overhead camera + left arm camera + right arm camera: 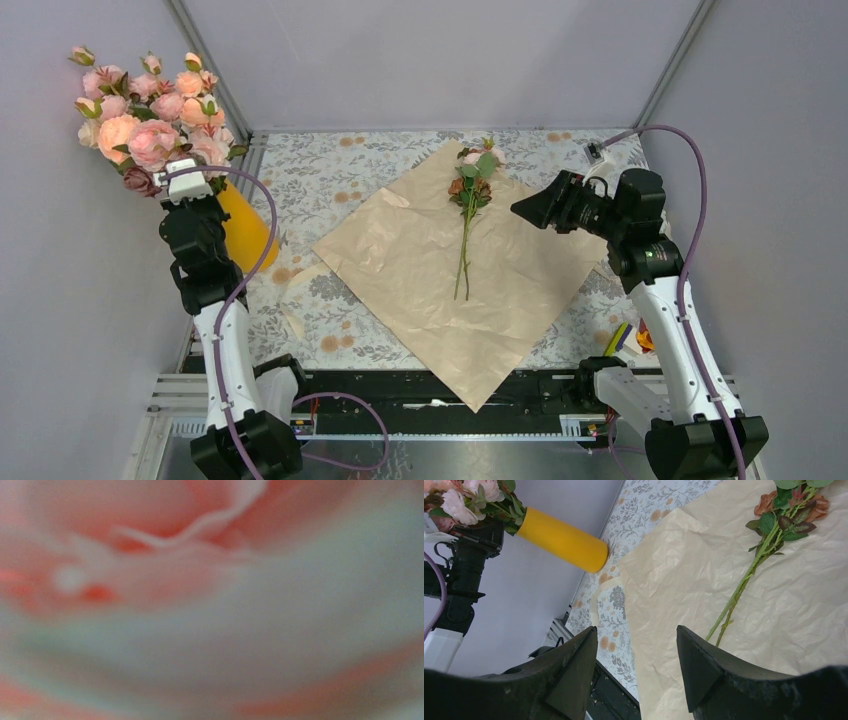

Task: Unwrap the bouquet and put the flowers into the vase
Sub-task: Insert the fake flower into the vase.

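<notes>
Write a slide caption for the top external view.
Flowers lie on the unfolded paper; right gripper open beside them, left arm at the yellow vase.

The wrapping paper is thin peach-beige paper, matt and finely crinkled, with fold creases. The vase looks smooth and evenly yellow-orange, with a dull satin finish. The flowers have cloth-like petals and plastic-looking green stems. The tabletop has a flat floral-printed covering. The right tool has fingers of matt black, slightly grainy plastic.
</notes>
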You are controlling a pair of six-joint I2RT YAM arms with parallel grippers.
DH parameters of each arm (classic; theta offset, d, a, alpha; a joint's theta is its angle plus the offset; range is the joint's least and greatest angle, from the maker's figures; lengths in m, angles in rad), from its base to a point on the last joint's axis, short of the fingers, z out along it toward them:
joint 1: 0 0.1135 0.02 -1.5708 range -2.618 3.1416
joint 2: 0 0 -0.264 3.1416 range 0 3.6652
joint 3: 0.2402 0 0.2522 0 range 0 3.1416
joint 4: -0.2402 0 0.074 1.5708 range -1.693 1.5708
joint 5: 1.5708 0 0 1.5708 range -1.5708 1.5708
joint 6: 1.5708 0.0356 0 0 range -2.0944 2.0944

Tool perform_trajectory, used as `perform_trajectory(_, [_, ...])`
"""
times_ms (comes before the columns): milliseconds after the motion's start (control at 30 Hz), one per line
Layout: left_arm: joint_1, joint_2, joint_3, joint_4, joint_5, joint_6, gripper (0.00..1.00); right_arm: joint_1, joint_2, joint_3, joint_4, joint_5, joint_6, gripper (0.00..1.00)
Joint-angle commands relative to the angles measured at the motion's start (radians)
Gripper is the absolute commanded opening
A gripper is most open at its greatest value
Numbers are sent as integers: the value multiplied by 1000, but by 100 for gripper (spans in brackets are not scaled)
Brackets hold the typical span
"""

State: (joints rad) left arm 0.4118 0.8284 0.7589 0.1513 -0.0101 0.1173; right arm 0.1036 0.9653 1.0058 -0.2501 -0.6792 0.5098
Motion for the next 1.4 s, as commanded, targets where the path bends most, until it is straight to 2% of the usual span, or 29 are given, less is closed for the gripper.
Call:
perform_trajectory(0, [13,4,4,-59,6,-21,1,-4,-26,-9,32,-40,-24,66])
perform_trajectory(133, [14,-19,32,-92,34,-34,9,-4,-30,-14,33,-45,-27,66])
perform_trajectory(300, [13,-36,89,-139,95,-60,26,-4,-23,-6,33,-58,-21,66])
perform_trajectory(433, [12,-43,119,-150,84,-70,43,-4,-28,2,32,-60,-18,66])
perform_trajectory(567, [12,-54,144,-150,96,-85,54,-4,-24,9,27,-64,-15,66])
perform_trajectory(733, [6,-65,177,-169,95,-96,63,-4,-29,8,25,-66,-13,66])
perform_trajectory(833, [2,-71,179,-145,84,-97,64,-4,-30,9,23,-66,-14,66])
perform_trajectory(900, [2,-66,173,-109,81,-97,58,-4,-28,8,24,-67,-15,66])
perform_trajectory(1300, [0,-46,28,14,48,-92,1,-3,-23,-1,25,-69,-18,66])
perform_trajectory(1367, [1,-48,0,24,38,-98,0,-4,-23,-2,26,-72,-17,66])
